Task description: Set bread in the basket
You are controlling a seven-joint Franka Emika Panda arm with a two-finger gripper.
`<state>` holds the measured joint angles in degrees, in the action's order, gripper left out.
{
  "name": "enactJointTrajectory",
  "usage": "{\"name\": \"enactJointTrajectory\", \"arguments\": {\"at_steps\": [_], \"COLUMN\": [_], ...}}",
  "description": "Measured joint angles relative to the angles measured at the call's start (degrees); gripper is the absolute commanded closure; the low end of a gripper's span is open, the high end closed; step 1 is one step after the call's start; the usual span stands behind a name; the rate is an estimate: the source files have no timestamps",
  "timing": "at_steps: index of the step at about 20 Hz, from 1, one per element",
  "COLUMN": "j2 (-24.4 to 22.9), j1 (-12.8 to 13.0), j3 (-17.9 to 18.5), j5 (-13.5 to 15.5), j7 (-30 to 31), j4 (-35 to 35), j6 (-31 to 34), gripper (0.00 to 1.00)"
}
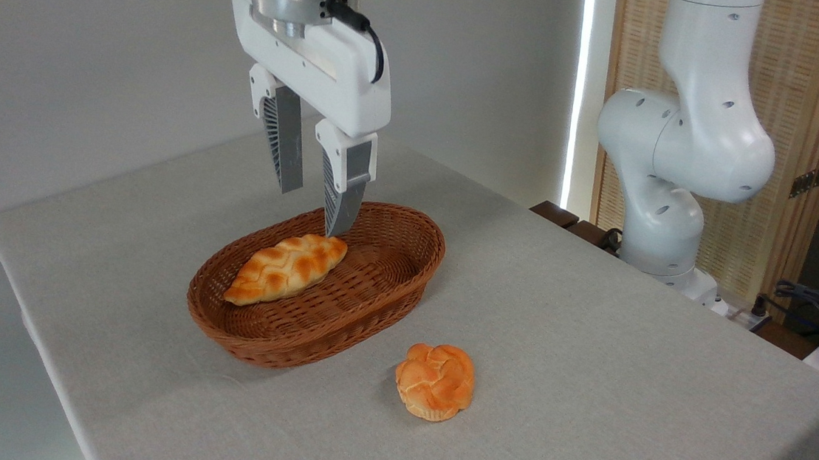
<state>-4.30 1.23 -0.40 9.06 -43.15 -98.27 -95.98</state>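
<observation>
The gripper hangs over the far side of the wicker basket with its fingers spread and nothing between them. A long braided loaf lies inside the basket. The round knotted bun sits on the grey table, just beside the basket's near rim.
</observation>
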Motion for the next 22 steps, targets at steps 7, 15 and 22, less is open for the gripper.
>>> {"name": "enactJointTrajectory", "arguments": {"at_steps": [7, 15, 22], "j2": [0.95, 0.95, 1.05], "j1": [-0.31, -0.32, -0.31], "j3": [1.99, 2.44, 2.99], "j5": [-0.03, -0.03, -0.06], "j7": [-0.46, -0.46, -0.73], "j4": [0.08, 0.08, 0.08], "j6": [-0.04, 0.19, 0.09], "gripper": [0.00, 0.00, 0.00]}}
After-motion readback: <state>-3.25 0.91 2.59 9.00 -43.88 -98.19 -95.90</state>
